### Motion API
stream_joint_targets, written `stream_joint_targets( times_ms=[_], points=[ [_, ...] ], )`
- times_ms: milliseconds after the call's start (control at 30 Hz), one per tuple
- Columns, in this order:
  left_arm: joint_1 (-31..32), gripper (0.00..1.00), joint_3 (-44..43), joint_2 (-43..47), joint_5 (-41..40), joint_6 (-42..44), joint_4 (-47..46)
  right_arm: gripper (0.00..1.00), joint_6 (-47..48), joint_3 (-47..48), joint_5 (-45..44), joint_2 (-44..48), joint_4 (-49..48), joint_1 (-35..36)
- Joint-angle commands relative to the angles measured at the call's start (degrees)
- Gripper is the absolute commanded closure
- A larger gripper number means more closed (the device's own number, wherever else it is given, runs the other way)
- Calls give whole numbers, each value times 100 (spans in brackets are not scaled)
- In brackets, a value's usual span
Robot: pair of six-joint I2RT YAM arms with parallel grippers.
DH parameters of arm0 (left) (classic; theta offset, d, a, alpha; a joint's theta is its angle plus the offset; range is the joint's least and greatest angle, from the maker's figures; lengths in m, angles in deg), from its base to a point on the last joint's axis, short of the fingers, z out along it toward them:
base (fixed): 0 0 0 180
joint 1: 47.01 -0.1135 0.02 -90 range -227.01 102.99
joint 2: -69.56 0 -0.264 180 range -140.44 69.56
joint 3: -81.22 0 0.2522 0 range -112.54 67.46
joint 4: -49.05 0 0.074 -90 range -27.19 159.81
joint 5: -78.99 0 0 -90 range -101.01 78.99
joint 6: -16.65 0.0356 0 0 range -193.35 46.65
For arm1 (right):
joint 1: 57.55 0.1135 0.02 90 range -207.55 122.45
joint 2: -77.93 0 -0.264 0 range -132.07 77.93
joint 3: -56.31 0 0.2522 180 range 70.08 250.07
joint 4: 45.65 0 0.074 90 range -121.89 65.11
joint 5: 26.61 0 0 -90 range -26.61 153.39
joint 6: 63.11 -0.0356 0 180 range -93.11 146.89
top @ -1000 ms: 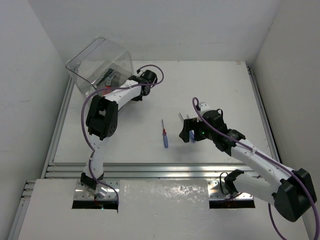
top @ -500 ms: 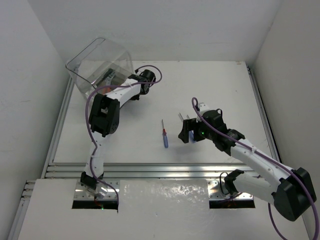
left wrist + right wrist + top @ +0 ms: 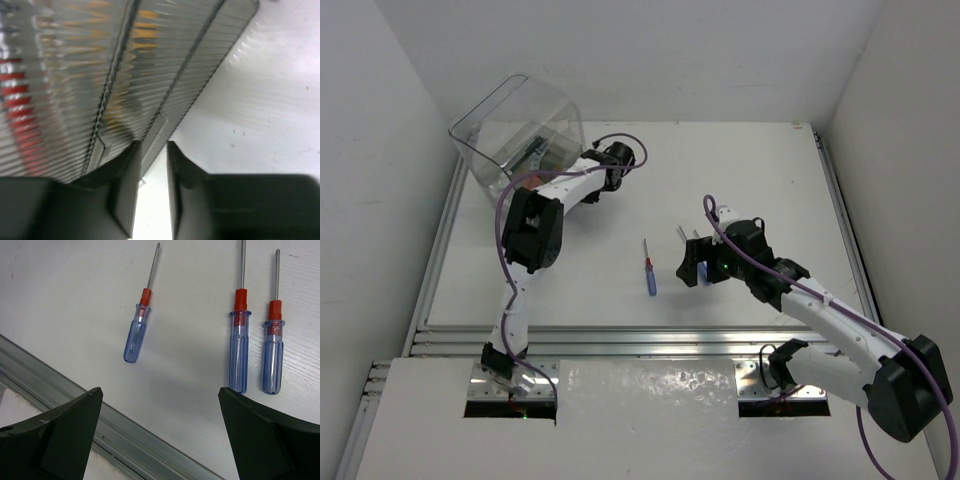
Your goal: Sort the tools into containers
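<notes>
The clear plastic box (image 3: 515,125) stands at the far left of the table, with tools showing as dark shapes inside. My left gripper (image 3: 575,165) is at its right wall. In the left wrist view the box's ribbed wall (image 3: 125,60) fills the left part of the frame, with red and orange blurs behind it. The left gripper (image 3: 152,150) has its jaws a narrow gap apart, with only bare table between them. Three blue-handled screwdrivers (image 3: 136,335) (image 3: 239,347) (image 3: 273,355) lie on the table. My right gripper (image 3: 159,390) hovers wide open over them. One screwdriver (image 3: 648,270) lies just left of the right gripper (image 3: 705,262).
An aluminium rail (image 3: 640,340) runs along the table's near edge and shows close under the right gripper as a rail (image 3: 125,440). Another rail (image 3: 440,240) lines the left side. White walls close in the table on the left, back and right.
The left gripper's jaws have parted a little beside the box, and the left arm's elbow has shifted slightly right. The right arm has stayed put.
</notes>
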Motion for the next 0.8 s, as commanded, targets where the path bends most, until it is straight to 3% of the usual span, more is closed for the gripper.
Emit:
stream_joint_targets(
  times_ms=[0,67,367,600,767],
  points=[
    [261,69,-118,201,-443,-15,9,1,6,-14,114,3,-282,-4],
    [366,61,-48,183,-488,-41,-35,1,6,-14,132,-15,-291,-13],
    [341,52,602,-54,-1691,-16,-966,1,15,-23,123,-94,-362,-13],
    [288,52,1280,-89,-2456,959,-2582,1,24,-137,87,37,-362,-83],
    [253,59,1552,-160,-2667,1417,-3286,1,15,-172,158,90,-397,-119]
  ],
)
